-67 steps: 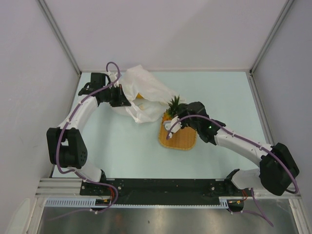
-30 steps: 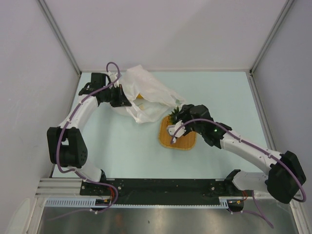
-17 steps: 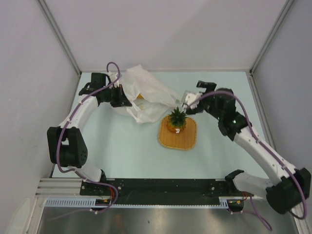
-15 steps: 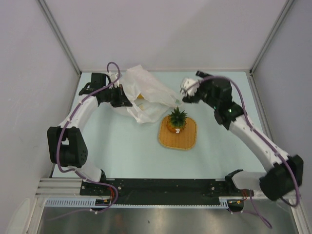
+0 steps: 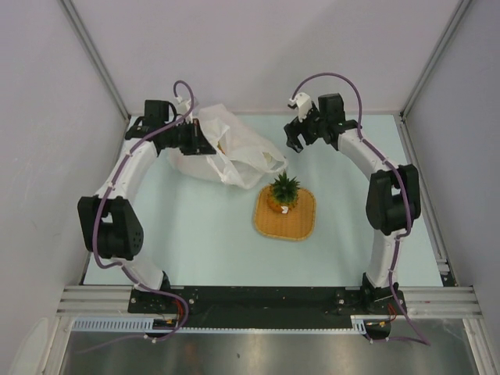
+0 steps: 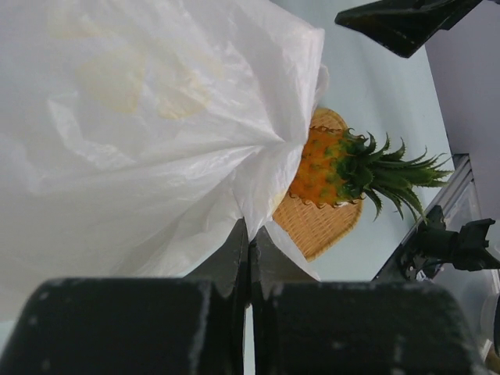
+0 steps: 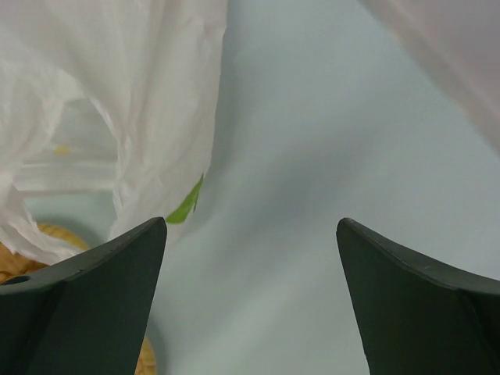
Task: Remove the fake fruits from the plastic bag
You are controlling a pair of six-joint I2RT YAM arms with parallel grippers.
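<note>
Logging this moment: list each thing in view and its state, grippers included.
Pineapple: out of the bag, upright on the tray.
Tray: flat on the table, holding the pineapple.
Bag: pinched up at one edge, yellow shapes showing through.
Left gripper: shut on the bag.
Right gripper: open, empty.

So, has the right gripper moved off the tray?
Yes. The right gripper went from over the tray to the far side, beyond the pineapple, open.

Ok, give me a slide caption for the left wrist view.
Left gripper, jaws shut on the plastic bag, with the pineapple resting on the woven tray beyond.
</note>
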